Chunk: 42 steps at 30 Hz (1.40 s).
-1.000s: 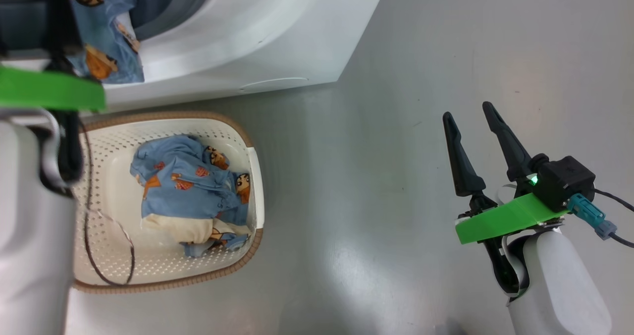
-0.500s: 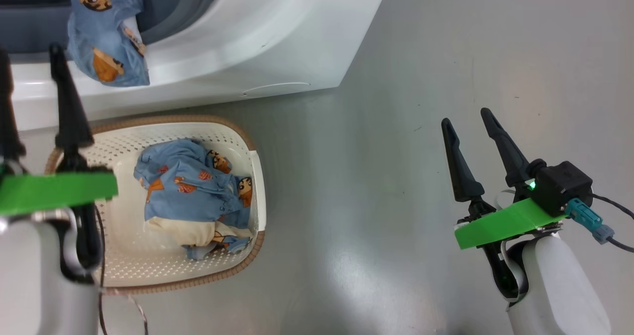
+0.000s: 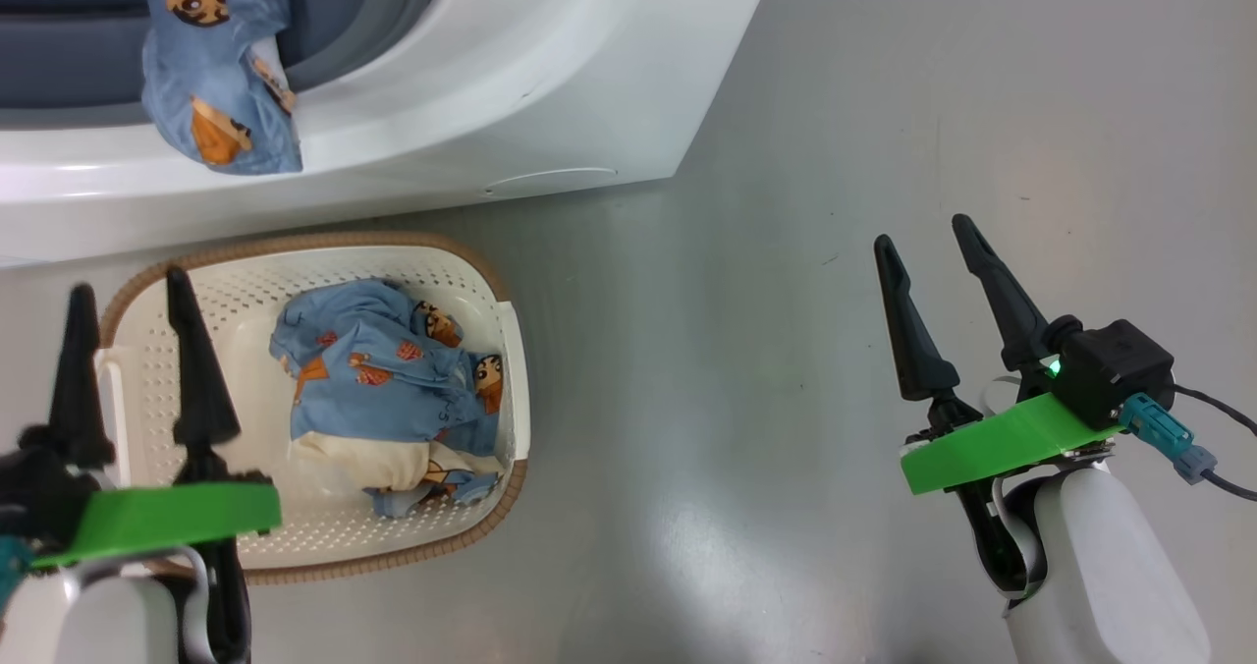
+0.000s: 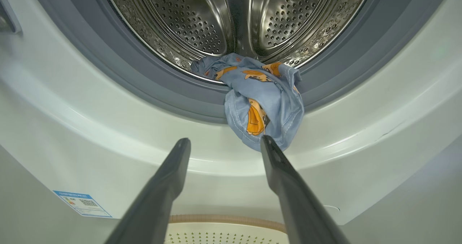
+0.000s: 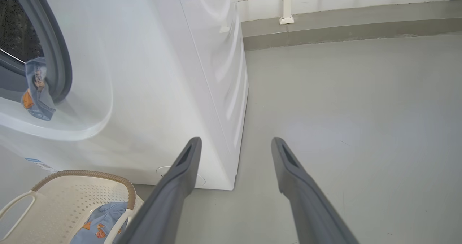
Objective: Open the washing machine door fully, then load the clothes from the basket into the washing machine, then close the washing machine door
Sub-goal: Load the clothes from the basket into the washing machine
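**Partway through loading: one garment on the drum lip, the rest waiting in the basket**

You are in the middle step. The mouth of the washing machine (image 3: 550, 84) stands uncovered, so the door-opening step reads as done, and closing the door comes last.

One blue printed garment (image 4: 263, 99) is only half loaded. Its upper part lies on the floor of the steel drum (image 4: 202, 20), and the rest droops out over the grey seal (image 4: 144, 88) and down the white front. The remaining clothes (image 3: 393, 389) sit bunched in the basket (image 3: 295, 244), piled against the wall on the side toward your right hand. The basket stands on the floor (image 3: 786, 251), close against the foot of the machine's front.

Your left hand (image 3: 130, 282) hangs over the basket's opposite end with its fingers spread and nothing between them. In its wrist view it points up at the hanging garment, with one fingertip just below the cloth. Your right hand (image 3: 923, 231) is well apart, out over bare floor past the machine's corner, also spread and empty.

Judging from this, you have two choices:

- **Push the drooping garment in first.** Fully inside the drum, it cannot catch in the seal when the door shuts.
- **Go down for the pile.** Bring the left hand across toward the bunched clothes, lower the spread fingers around a thick fold and pinch deep enough to lift several layers.

Either way, carry the load well past the seal before letting go. A shallow drop would likely leave more cloth trailing over the lip.
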Tool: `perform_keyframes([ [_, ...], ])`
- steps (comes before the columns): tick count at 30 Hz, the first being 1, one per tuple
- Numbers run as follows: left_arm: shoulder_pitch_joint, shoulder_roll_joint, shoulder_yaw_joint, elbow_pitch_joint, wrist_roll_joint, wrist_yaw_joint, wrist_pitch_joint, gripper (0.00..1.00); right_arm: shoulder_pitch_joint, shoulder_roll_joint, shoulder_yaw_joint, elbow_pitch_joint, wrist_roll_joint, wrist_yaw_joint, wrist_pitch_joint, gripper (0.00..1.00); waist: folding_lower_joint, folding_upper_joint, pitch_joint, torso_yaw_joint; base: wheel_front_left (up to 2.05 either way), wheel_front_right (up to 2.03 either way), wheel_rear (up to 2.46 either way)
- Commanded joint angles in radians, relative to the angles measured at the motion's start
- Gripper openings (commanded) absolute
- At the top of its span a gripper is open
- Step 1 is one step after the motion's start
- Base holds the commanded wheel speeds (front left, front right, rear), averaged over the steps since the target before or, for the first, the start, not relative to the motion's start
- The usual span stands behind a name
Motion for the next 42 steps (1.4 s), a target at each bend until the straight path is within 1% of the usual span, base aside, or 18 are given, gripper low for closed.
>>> perform_keyframes([
  [1,0.046,0.016,0.035,-0.024,0.028,-0.004,-0.005,1.0,0.031,0.008,0.028,-0.02,-0.007,0.002,-0.005,1.0,0.0,0.0,-0.001,0.001,0.0,0.0,0.0],
  [6,0.095,0.01,0.038,-0.019,0.074,-0.007,-0.005,1.0,0.032,0.008,0.028,-0.02,-0.006,0.002,-0.005,1.0,0.0,0.0,-0.002,0.001,0.0,0.0,0.0],
  [12,0.126,0.005,0.047,-0.006,0.098,-0.014,-0.005,1.0,0.031,0.008,0.03,-0.018,-0.005,0.002,-0.005,1.0,0.0,0.0,-0.004,-0.002,0.0,0.0,0.0],
  [24,0.177,-0.001,0.067,0.007,0.135,-0.004,-0.005,1.0,0.035,0.008,0.028,-0.017,-0.001,0.002,-0.005,1.0,0.0,0.0,-0.009,-0.006,0.0,0.0,0.0],
  [36,0.166,-0.007,0.063,0.012,0.138,-0.009,-0.005,1.0,0.035,0.008,0.029,-0.013,0.002,0.002,-0.005,1.0,0.0,0.0,-0.017,-0.008,0.0,0.0,0.0],
  [42,0.13,-0.008,0.049,0.007,0.144,-0.025,-0.005,1.0,0.035,0.008,0.031,-0.01,0.008,0.002,-0.005,1.0,0.0,0.0,-0.021,-0.012,0.0,0.0,0.0],
])
